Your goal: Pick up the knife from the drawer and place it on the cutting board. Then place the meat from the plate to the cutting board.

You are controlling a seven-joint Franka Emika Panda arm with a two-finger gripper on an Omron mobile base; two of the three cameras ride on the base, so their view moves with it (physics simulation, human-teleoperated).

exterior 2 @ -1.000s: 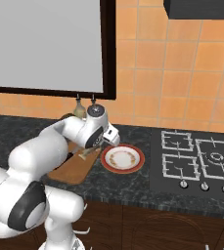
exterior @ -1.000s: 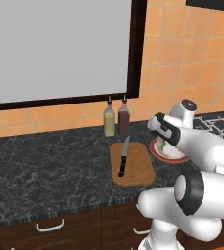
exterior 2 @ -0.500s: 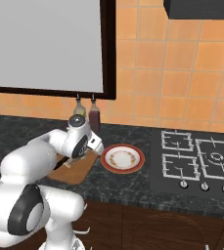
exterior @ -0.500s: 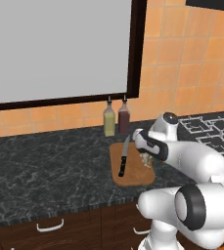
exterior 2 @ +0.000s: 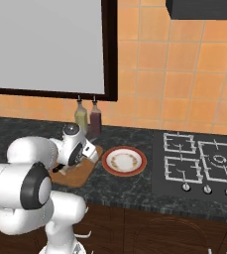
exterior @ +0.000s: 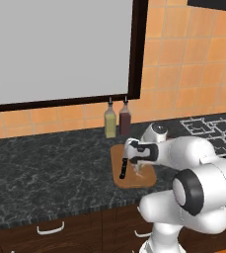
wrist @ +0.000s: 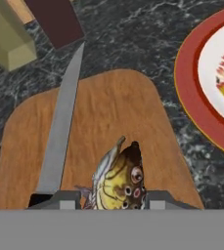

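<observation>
Hand view puts the claw (wrist: 111,202) clamped on the small yellowish meat lump (wrist: 117,178) over the brown wooden cutting board (wrist: 113,117), beside the black-handled silver knife (wrist: 59,132), so lowering and releasing seems next.

Two bottles (exterior: 117,119), one knife (wrist: 59,132)

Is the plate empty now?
Yes. The plate holds nothing in the right base view; the meat sits over the cutting board.

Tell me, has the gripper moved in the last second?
Yes. The gripper has swung from above the plate over to the cutting board, toward the knife, away from the stove, holding the meat.
</observation>
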